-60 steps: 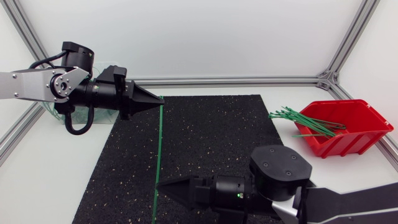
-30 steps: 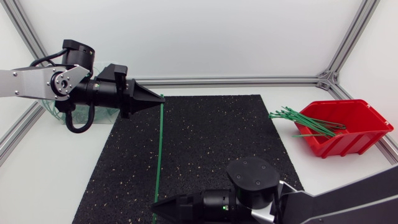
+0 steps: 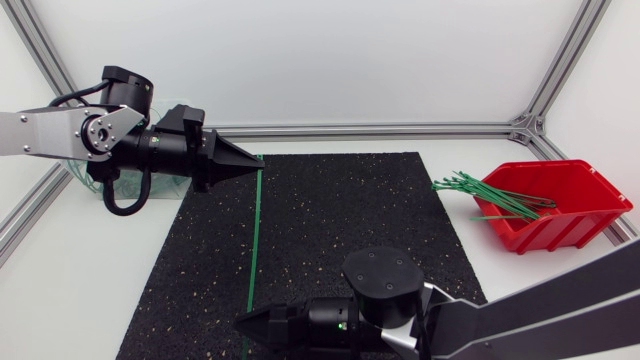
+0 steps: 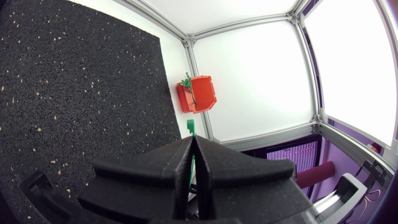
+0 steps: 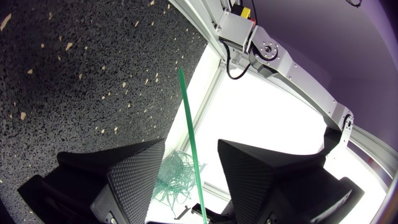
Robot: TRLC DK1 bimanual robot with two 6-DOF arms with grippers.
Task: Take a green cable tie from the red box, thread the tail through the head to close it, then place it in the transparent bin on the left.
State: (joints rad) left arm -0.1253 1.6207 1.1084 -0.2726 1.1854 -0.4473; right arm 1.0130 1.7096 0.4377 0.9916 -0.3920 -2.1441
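From above, we see a white tabletop (image 3: 80,290) fenced by aluminium frame rails (image 3: 380,130), with a black speckled mat (image 3: 340,220) across its middle. The red box (image 3: 560,225) sits at the right edge, and a bundle of spare ties (image 3: 490,195) spills over its rim. The transparent bin (image 3: 95,190) stands at the far left, mostly hidden behind our left arm. The left claw (image 3: 257,160) is pressed together on the top end of the green cable tie (image 3: 253,240). The tie hangs straight down the mat towards the right claw (image 3: 240,322) near the front edge. From here we cannot tell how that claw's fingers stand.

The left wrist view shows what the overhead view hides. The fingers meet tightly on the strap and the tie's head pokes out just past their tips. The mat and the distant red box lie ahead.

The right wrist view settles the other question. The right claw is spread wide, and the strap runs up between the fingers without visibly touching either. Beyond them the bin shows looped green ties inside.
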